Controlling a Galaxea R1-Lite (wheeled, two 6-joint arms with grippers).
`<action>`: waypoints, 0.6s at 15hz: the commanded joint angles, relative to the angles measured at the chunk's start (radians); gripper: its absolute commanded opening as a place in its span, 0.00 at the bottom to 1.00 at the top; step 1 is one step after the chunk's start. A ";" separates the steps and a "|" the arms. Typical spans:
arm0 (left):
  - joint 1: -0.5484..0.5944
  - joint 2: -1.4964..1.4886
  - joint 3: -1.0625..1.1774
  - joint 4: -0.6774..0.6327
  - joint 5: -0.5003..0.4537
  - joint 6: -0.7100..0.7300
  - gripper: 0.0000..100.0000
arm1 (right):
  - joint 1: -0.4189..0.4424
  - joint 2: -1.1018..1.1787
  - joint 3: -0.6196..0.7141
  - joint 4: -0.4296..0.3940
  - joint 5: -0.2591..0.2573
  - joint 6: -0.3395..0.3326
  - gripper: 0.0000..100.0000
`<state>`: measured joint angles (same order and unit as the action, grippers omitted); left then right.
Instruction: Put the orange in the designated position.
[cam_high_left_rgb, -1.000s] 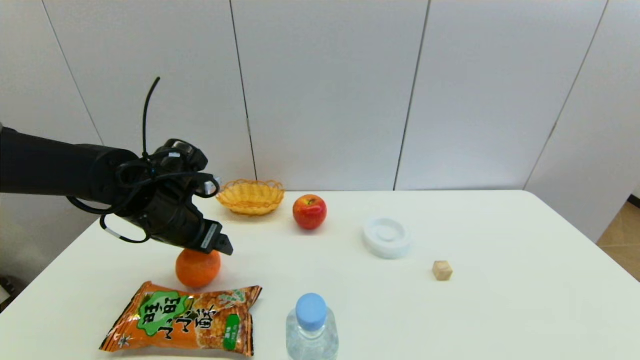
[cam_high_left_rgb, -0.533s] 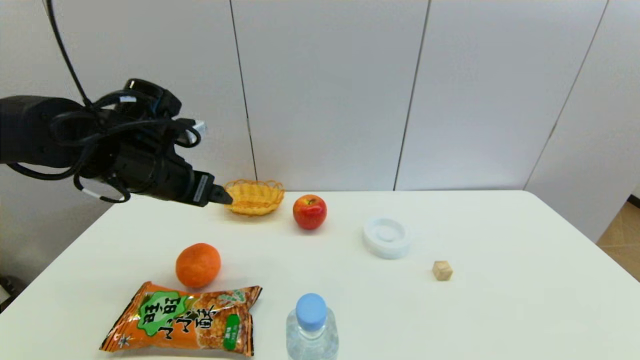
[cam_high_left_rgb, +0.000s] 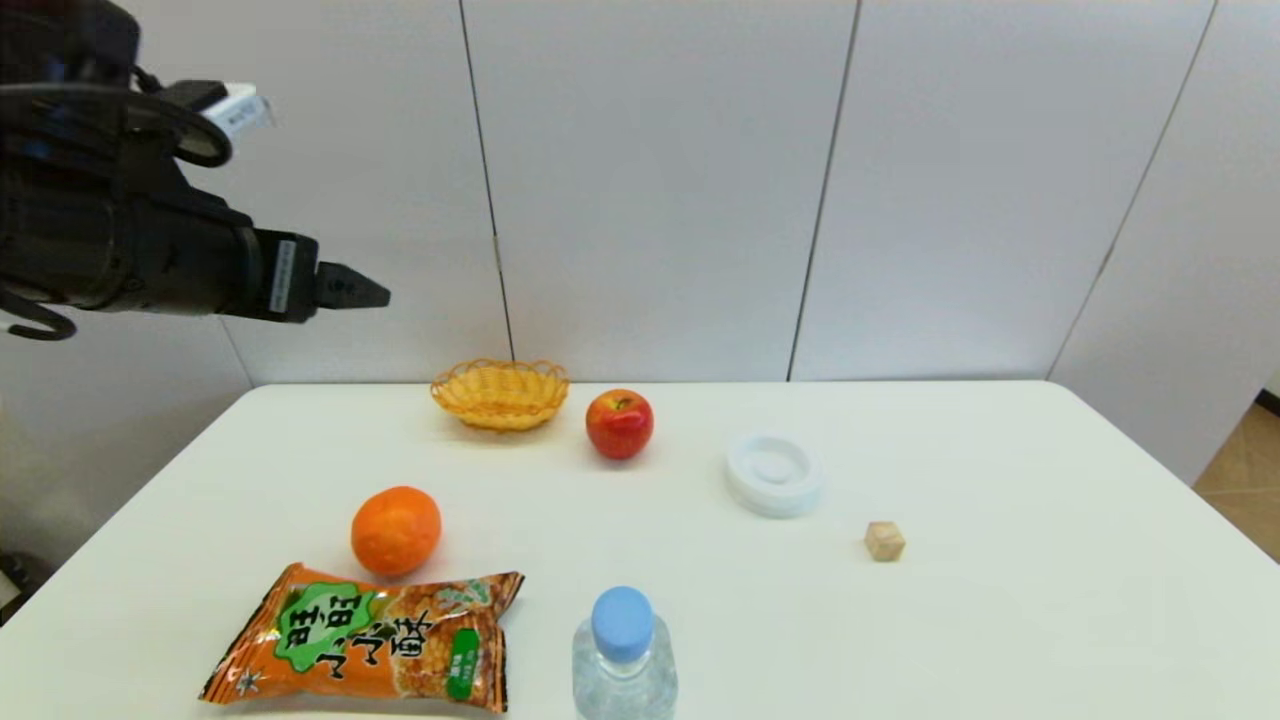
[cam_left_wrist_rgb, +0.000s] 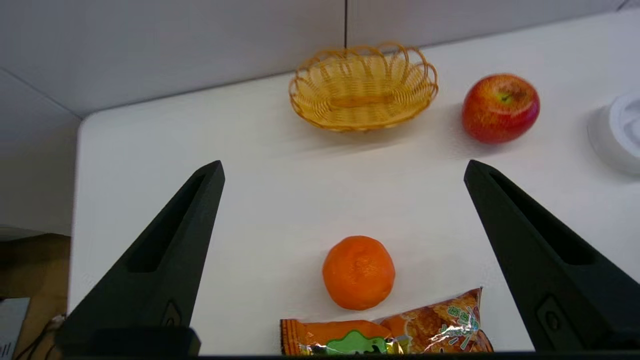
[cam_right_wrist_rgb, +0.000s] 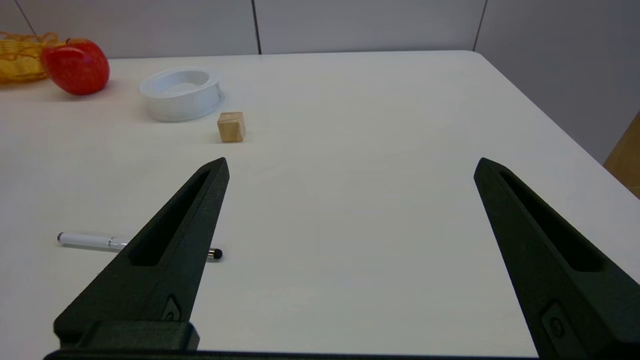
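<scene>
High at the table's far left, well above the surface, the left gripper (cam_high_left_rgb: 350, 290) is now found, its two long black fingers spread wide apart with nothing between them. A second ago it was pressed down over the round, bright orange fruit with dimpled skin (cam_high_left_rgb: 396, 530); half a second ago it had risen beside the yellow wicker basket (cam_high_left_rgb: 501, 394); now it has been drawn up and back toward ten o'clock. The orange has not been shifted in that time, which suggests it has been released and the placing is judged done, or nearly so.

The orange is seen resting on the bare white tabletop (cam_high_left_rgb: 620, 520), the patch taken as the designated position (cam_high_left_rgb: 400, 572), at about five o'clock from the gripper and far below it. In the left wrist view it (cam_left_wrist_rgb: 358, 272) lies between the lines of the open fingers but well clear of both. Just at its six o'clock lies the crinkled orange snack bag with green label (cam_high_left_rgb: 370, 640); contact cannot be told. The shiny red apple (cam_high_left_rgb: 620, 424) stands well apart at two o'clock.

The right gripper (cam_right_wrist_rgb: 350, 165) is held parked, its fingers wide apart and empty, back at the near side, facing the table's right part.
</scene>
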<state>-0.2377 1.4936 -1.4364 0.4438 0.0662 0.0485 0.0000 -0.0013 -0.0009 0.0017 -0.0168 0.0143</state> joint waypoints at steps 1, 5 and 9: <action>0.009 -0.207 0.007 -0.007 0.006 0.004 1.00 | 0.000 0.001 0.001 0.000 0.000 0.001 1.00; 0.080 -0.434 0.137 -0.007 0.007 0.005 1.00 | 0.000 0.001 0.001 0.000 0.000 0.001 1.00; 0.130 -0.644 0.266 -0.004 0.006 0.004 1.00 | 0.000 0.001 -0.001 0.000 0.000 0.000 1.00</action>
<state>-0.1379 1.0315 -1.2662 0.4368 0.0721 0.0523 0.0000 -0.0013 -0.0004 0.0013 -0.0168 0.0147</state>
